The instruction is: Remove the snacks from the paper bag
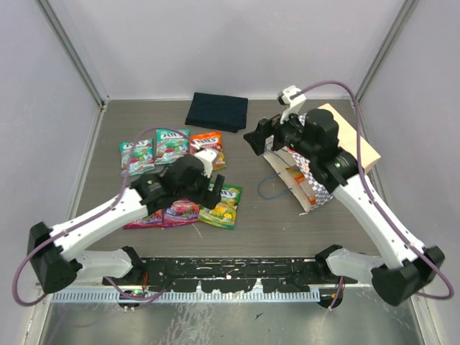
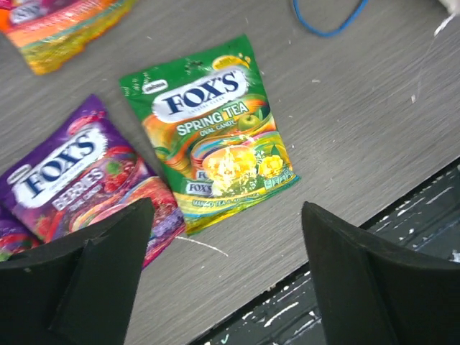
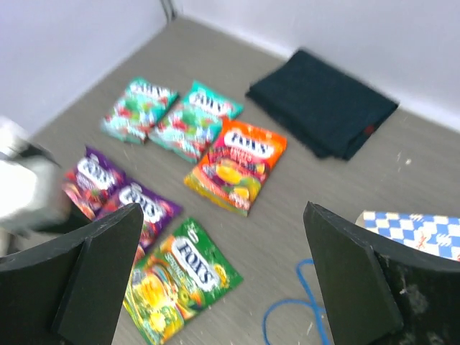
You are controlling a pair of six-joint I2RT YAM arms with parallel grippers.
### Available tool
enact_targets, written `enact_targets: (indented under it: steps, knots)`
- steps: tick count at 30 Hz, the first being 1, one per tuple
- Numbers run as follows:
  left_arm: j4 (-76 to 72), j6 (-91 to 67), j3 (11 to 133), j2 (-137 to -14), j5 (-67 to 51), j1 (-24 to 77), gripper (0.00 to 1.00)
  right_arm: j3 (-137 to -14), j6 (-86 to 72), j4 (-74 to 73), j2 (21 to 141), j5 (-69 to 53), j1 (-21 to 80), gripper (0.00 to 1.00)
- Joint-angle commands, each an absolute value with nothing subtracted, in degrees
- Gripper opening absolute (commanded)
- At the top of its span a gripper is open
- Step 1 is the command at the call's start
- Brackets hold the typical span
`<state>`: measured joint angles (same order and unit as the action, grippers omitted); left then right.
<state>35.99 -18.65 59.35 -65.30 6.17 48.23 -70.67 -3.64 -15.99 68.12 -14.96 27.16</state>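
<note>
Left gripper [image 2: 226, 215], right gripper [image 3: 223, 215]: spread wide.

Left of the paper bag [image 1: 310, 188] a bare strip of worktop [image 1: 253, 215] runs front to back, crossed only by the bag's blue cord handle [image 1: 272, 190] lying flat. Farther left of the bag the snacks [image 1: 167, 147] cover the surface, with the left arm [image 1: 108, 212] stretched low across them. Behind and left of the bag lies the folded dark cloth [image 1: 216, 111]. The right arm [image 1: 363, 198] hangs over the bag itself. In front of the bag the worktop is bare up to the rail [image 1: 237, 269].
</note>
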Motion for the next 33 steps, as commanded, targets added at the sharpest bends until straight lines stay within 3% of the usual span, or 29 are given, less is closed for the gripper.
enact_targets:
  steps: [1,7,11,28,33]
  knots:
    - [26.73,-19.57,58.13,-71.95,9.41,51.59,0.82,-67.31,-8.62,-10.74,63.44,-4.28,27.72,1.00]
    - [19.56,-20.81,56.19,-81.38,10.29,52.43,0.64,-65.60,-8.75,-12.91,59.99,-2.37,26.36,1.00]
    - [14.53,-23.48,54.62,-85.73,7.46,52.39,0.43,-64.59,-8.61,-13.29,58.55,-2.42,25.34,1.00]
    - [8.99,-37.70,52.81,-96.78,13.91,51.60,0.37,-63.34,-8.57,-14.20,56.72,-4.39,22.49,1.00]
    - [12.08,-45.75,54.80,-98.41,21.38,51.60,0.27,-63.81,-8.38,-15.00,56.18,-4.33,22.26,1.00]
